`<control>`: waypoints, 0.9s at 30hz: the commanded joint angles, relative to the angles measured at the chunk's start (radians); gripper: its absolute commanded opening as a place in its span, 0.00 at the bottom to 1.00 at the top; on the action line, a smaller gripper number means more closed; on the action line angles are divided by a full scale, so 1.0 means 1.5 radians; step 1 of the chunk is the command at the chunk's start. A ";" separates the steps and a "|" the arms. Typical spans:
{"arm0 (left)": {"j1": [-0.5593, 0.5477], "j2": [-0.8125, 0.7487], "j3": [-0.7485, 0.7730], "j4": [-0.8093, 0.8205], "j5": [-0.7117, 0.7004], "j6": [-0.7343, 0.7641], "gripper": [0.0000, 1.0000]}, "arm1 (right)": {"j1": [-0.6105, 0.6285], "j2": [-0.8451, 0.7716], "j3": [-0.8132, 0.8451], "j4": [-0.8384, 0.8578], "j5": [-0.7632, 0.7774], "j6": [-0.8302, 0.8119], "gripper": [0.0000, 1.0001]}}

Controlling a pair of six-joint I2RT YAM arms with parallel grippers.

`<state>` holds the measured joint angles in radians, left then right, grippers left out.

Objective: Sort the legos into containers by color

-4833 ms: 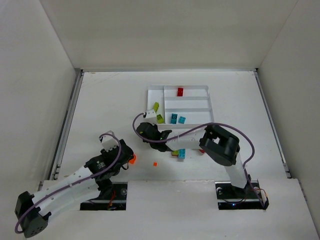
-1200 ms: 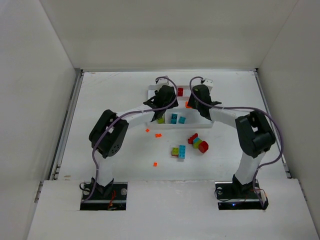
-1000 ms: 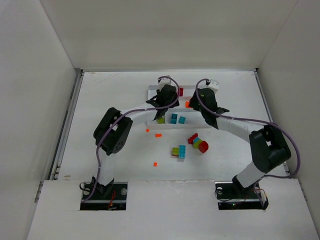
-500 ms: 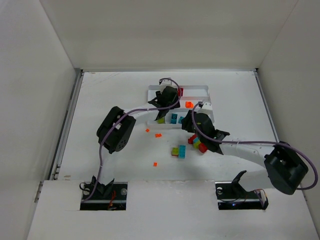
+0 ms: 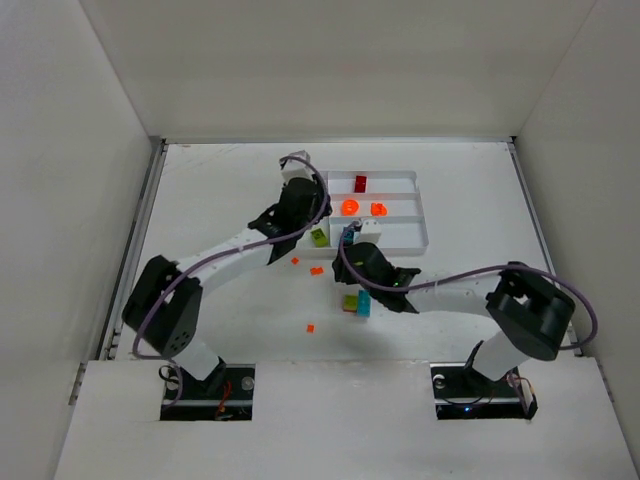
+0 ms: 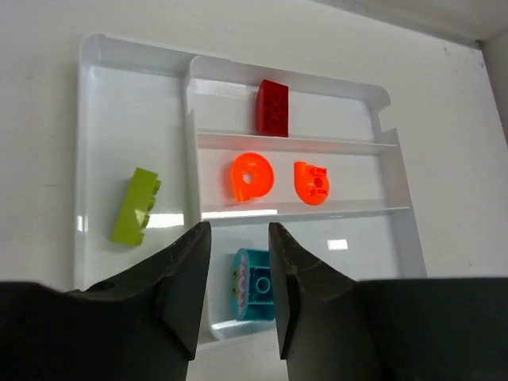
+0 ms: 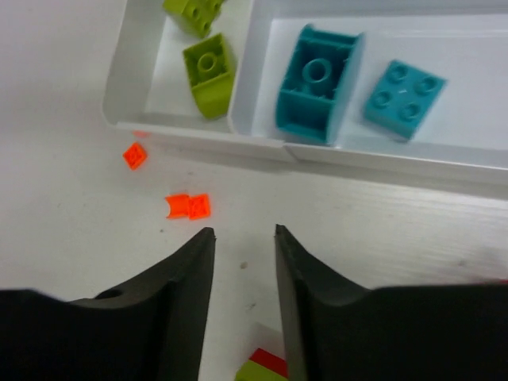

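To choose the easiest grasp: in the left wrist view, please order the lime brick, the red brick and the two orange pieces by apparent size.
1. lime brick, though nearest the camera.
2. red brick and round orange piece: look alike.
3. other orange piece.

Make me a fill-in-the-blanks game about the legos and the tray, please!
1. The two round pieces in the middle long section of the tray are ____.
2. The single brick in the long section farthest from the arms is ____.
3. In the right wrist view, the section beside the lime green bricks holds ____ teal pieces.
4. The tiny orange bits lie outside the tray, on the ____.

Missing words: orange; red; two; table.
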<state>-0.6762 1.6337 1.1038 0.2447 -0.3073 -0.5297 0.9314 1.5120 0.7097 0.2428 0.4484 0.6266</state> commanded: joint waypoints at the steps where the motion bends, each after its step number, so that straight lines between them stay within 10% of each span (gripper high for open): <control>1: 0.023 -0.097 -0.100 0.022 -0.011 -0.006 0.32 | 0.027 0.059 0.068 0.044 -0.014 -0.018 0.47; 12: 0.065 -0.224 -0.360 0.021 -0.022 -0.033 0.35 | 0.044 0.196 0.177 0.009 -0.016 -0.051 0.48; 19: 0.058 -0.175 -0.367 0.058 -0.005 -0.029 0.40 | 0.044 0.223 0.211 -0.028 -0.016 -0.063 0.58; 27: 0.048 -0.121 -0.349 0.075 -0.009 -0.031 0.42 | 0.059 0.251 0.246 -0.058 -0.006 -0.087 0.47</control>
<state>-0.5968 1.4445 0.5472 0.3088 -0.3168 -0.5678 1.0058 1.8744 1.0271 0.1745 0.4221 0.5259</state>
